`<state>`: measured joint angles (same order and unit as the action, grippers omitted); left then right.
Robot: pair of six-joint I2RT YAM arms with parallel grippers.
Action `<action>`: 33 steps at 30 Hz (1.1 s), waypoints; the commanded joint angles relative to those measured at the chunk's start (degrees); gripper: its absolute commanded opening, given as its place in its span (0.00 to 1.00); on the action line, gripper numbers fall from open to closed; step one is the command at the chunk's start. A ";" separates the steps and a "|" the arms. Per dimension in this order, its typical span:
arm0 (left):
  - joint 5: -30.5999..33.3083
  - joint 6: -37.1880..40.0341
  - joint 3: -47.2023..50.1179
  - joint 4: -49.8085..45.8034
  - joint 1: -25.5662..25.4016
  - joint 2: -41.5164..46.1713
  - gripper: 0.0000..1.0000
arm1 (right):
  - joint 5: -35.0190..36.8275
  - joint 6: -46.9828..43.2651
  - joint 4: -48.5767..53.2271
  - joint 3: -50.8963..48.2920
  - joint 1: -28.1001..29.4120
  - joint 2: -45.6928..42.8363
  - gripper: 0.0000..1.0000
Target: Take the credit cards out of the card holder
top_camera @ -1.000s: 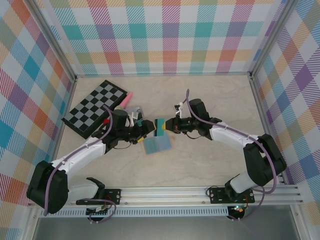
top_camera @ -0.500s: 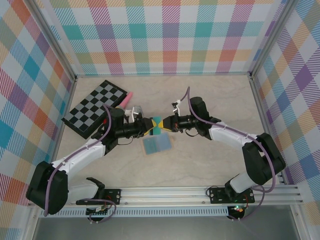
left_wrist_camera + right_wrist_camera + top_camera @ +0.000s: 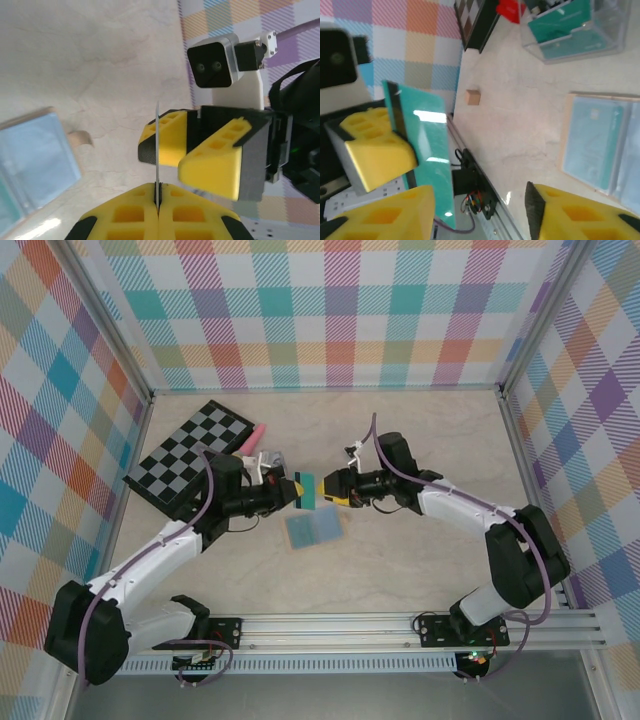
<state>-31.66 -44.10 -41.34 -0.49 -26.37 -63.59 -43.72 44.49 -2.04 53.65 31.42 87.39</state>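
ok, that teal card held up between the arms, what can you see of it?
The teal card is thin, glossy plastic with a dark stripe along one edge. It stands on edge above the table, clamped in the left pincer. The right pincer is open beside it; I can't tell whether they touch.

The card holder (image 3: 312, 530) is lying open and flat on the table (image 3: 420, 440), showing its light-blue insides and tan edge. A green-blue credit card (image 3: 307, 492) is standing on its edge in the air just beyond it, pinched by the left gripper (image 3: 158, 207).
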 commanded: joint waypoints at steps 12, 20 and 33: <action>25.61 35.59 -18.58 -41.62 0.53 -1.31 0.00 | 29.60 -22.68 27.00 6.14 -2.77 -4.13 1.00; 36.52 48.63 -20.51 -43.41 0.85 -3.38 0.00 | 32.15 -24.09 23.32 0.27 -2.94 -4.80 1.00; 25.73 80.98 -27.06 -37.32 4.67 -19.50 0.00 | 32.02 -23.56 21.54 -2.06 -3.03 -5.66 1.00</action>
<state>-1.74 27.46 -64.23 -37.39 -23.64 -80.05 -11.97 21.74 20.60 52.12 28.80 83.15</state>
